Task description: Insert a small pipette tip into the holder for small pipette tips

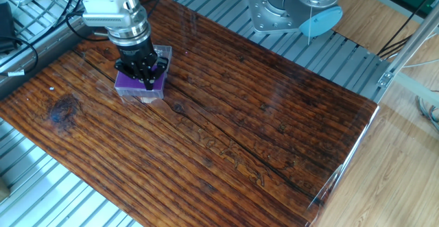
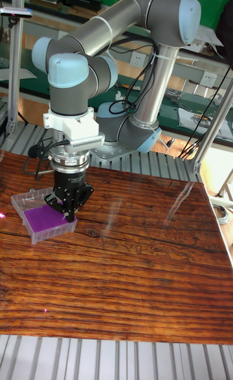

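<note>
The holder for small pipette tips (image 1: 130,81) is a small clear box with a purple top grid and its clear lid (image 1: 163,51) folded open behind it. It sits at the far left of the wooden table and also shows in the tall fixed view (image 2: 40,216). My gripper (image 1: 148,83) points straight down over the holder's right edge, with its black fingers drawn together just above the purple grid (image 2: 66,213). The small pipette tip is too small to make out between the fingertips.
The arm's base (image 1: 288,7) is mounted on the slatted metal frame behind the wooden table (image 1: 233,131). Cables (image 1: 27,42) hang at the far left, close to the holder. The table's right edge (image 1: 346,162) drops off to the floor.
</note>
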`<state>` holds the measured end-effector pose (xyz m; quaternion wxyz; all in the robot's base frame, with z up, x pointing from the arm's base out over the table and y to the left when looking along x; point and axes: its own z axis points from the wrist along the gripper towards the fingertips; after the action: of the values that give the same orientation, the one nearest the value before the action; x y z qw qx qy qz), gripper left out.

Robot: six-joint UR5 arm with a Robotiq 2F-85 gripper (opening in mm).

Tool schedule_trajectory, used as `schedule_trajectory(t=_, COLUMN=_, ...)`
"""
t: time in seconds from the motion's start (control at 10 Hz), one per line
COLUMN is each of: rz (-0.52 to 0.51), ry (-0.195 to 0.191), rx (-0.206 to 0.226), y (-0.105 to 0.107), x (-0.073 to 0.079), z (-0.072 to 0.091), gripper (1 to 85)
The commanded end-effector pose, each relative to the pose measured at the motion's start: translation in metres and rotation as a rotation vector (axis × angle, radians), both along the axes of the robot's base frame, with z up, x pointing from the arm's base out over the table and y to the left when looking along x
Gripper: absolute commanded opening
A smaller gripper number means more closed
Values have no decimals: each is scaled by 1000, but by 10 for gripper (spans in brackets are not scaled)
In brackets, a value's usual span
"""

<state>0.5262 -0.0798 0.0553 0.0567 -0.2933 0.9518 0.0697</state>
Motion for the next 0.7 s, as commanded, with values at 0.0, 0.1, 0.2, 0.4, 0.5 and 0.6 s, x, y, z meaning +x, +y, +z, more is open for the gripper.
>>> schedule_trajectory(t=0.0, rz=0, ry=-5, rx=-2, y=-2, x=2, z=2, gripper=40)
schedule_trajectory(t=0.1, rz=0, ry=-3, rx=-4, y=-3, x=1, z=2, gripper=40)
schedule_trajectory(t=0.2, rz=0, ry=-2, rx=-4, y=-3, x=1, z=2, gripper=40)
schedule_trajectory(t=0.4, rz=6, ry=-7, rx=8, y=-1, x=3, z=3, gripper=40)
schedule_trajectory(t=0.5, rz=10, ry=-17, rx=27, y=3, x=7, z=5, gripper=40)
schedule_trajectory(t=0.6, rz=15, ry=-22, rx=51, y=9, x=9, z=6, gripper=40)
